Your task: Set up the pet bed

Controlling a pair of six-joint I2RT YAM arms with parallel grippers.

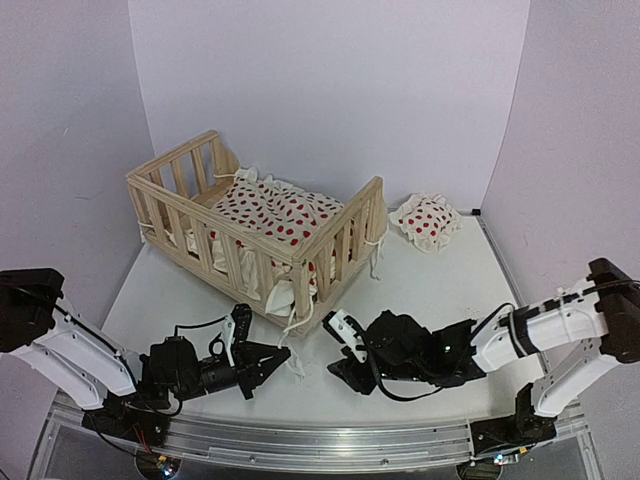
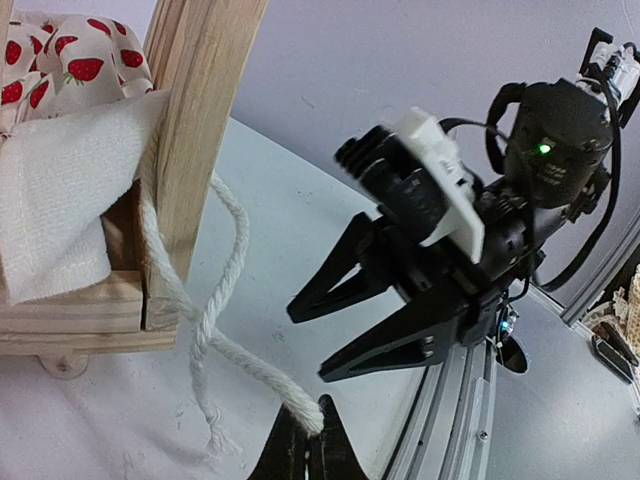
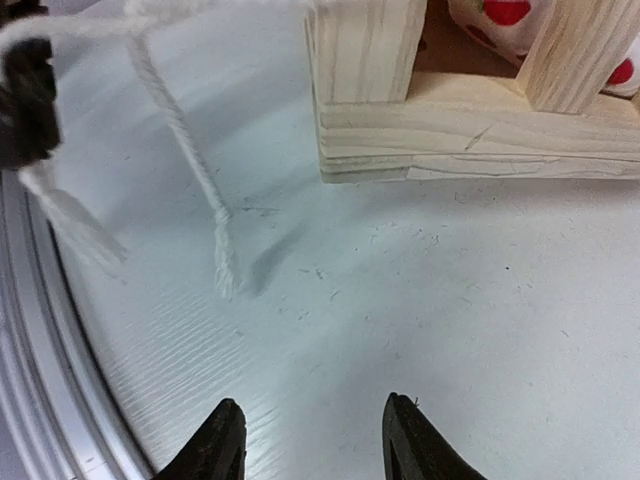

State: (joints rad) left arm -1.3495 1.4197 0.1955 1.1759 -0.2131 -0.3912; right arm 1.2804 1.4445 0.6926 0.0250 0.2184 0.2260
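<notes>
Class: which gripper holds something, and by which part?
The left gripper pinches a tie string of the pet bed near its loose end. The right gripper is open, holding nothing.

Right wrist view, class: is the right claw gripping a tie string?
No, the right claw stands open and empty, the tie string lying ahead of it.

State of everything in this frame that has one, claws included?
pet bed: upright on the table.
cushion: rumpled, inside the frame.
tie string: hanging outside the corner post, end pinched.
small pillow: on the table, right of the bed, apart from it.
left claw: shut on the tie string.
right claw: open, empty.
</notes>
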